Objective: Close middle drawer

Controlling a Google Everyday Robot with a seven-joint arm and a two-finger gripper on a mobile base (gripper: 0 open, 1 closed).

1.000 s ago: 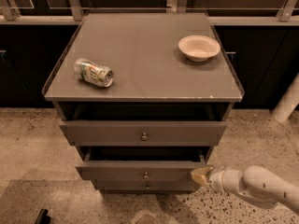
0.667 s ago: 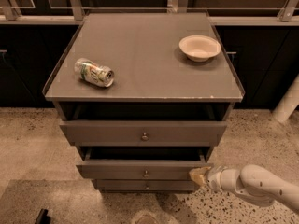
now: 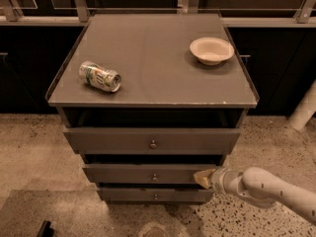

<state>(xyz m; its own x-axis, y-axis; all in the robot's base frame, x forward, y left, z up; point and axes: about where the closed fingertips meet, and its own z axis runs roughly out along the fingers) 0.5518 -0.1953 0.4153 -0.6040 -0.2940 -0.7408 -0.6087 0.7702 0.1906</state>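
The grey cabinet has three drawers. The middle drawer point(image 3: 148, 174) has a low flat front with a small round knob point(image 3: 154, 177) and stands slightly out, a dark gap above it. My gripper point(image 3: 201, 177) comes in from the lower right on a white arm point(image 3: 266, 187). Its tan tip rests against the right end of the middle drawer's front. The top drawer point(image 3: 150, 140) is taller and also sits out a little. The bottom drawer point(image 3: 155, 195) is just below.
On the cabinet top point(image 3: 153, 58) lie a tipped can point(image 3: 99, 76) at left and a cream bowl point(image 3: 212, 50) at right. Speckled floor point(image 3: 34, 152) surrounds the cabinet. A white post point(image 3: 305, 107) stands at right. Dark cabinets and a railing run behind.
The middle drawer has slid inward; the dark gap above it is narrower. My gripper has followed it in toward the cabinet.
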